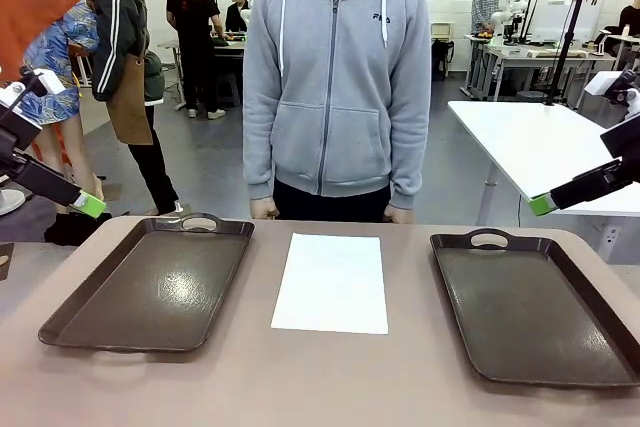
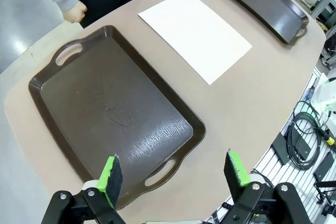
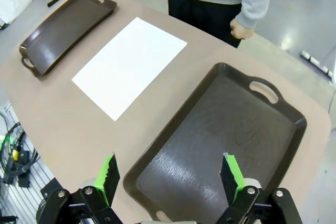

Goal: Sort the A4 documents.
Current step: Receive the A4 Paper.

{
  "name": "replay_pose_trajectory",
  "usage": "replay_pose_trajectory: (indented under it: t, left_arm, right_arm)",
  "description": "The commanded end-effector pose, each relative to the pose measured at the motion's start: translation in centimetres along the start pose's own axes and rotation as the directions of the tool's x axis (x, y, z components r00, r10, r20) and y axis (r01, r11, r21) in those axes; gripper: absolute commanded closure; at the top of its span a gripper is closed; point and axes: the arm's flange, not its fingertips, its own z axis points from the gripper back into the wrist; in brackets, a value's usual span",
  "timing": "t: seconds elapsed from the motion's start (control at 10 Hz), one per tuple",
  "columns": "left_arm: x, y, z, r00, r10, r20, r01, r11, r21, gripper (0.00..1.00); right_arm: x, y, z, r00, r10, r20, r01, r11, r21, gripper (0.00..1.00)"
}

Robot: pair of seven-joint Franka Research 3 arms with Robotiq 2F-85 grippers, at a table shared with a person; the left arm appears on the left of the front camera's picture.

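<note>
Here we go: the A4 documents (image 1: 330,282), plain white rectangular paper, lie flat at the middle of the tan round-cornered tabletop (image 1: 330,382), long side running away from me toward 12 o'clock. They read as one neat white rectangle; I can't tell how many sheets.

At 9 o'clock of the paper sits a dark brown glossy tray with cut-out handles (image 1: 150,287). At 3 o'clock is its twin, a second dark brown tray (image 1: 530,312). The paper lies between them, touching neither.

My left gripper (image 2: 173,171), black with green pads, hangs in the air over the near handle end of the 9 o'clock tray, jaws spread wide, nothing between them. My right gripper (image 3: 170,174) hangs the same way over the near end of the 3 o'clock tray, jaws wide apart, gripping nothing.

At 12 o'clock a person in a grey zip hoodie (image 1: 335,77) stands at the far edge, the person's hands (image 1: 398,214) loosely curled at the table rim.
</note>
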Motion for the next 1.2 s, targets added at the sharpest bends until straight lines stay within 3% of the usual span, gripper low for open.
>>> replay_pose_trajectory:
  t: [0.0, 0.1, 0.2, 0.3, 1.1]
  left_arm:
    - [-6.7, -3.5, -3.8, 0.999, -0.026, 0.020, 0.026, 1.000, -0.004, 0.00]
    - [-6.3, -3.4, -3.9, 1.000, -0.006, 0.023, 0.006, 1.000, 0.009, 0.00]
    - [0.0, 0.0, 0.0, 1.000, -0.003, -0.001, 0.003, 1.000, 0.000, 0.00]
    - [0.0, 0.0, 0.0, 1.000, -0.003, -0.001, 0.003, 1.000, 0.000, 0.00]
    - [0.0, 0.0, 0.0, 1.000, -0.003, -0.001, 0.003, 1.000, 0.000, 0.00]
  right_arm:
    - [-6.5, 1.9, -1.7, 1.000, -0.003, 0.019, 0.002, 1.000, 0.016, 0.00]
    - [-6.4, 1.8, -1.7, 1.000, -0.007, 0.022, 0.007, 1.000, 0.018, 0.00]
    - [-6.2, 1.7, -1.8, 0.999, -0.034, 0.043, 0.032, 0.998, 0.049, 0.00]
    - [-0.1, -0.2, 0.0, 1.000, -0.008, -0.001, 0.008, 1.000, 0.001, 0.00]
    - [-0.1, -0.2, 0.0, 1.000, -0.008, -0.001, 0.008, 1.000, 0.001, 0.00]
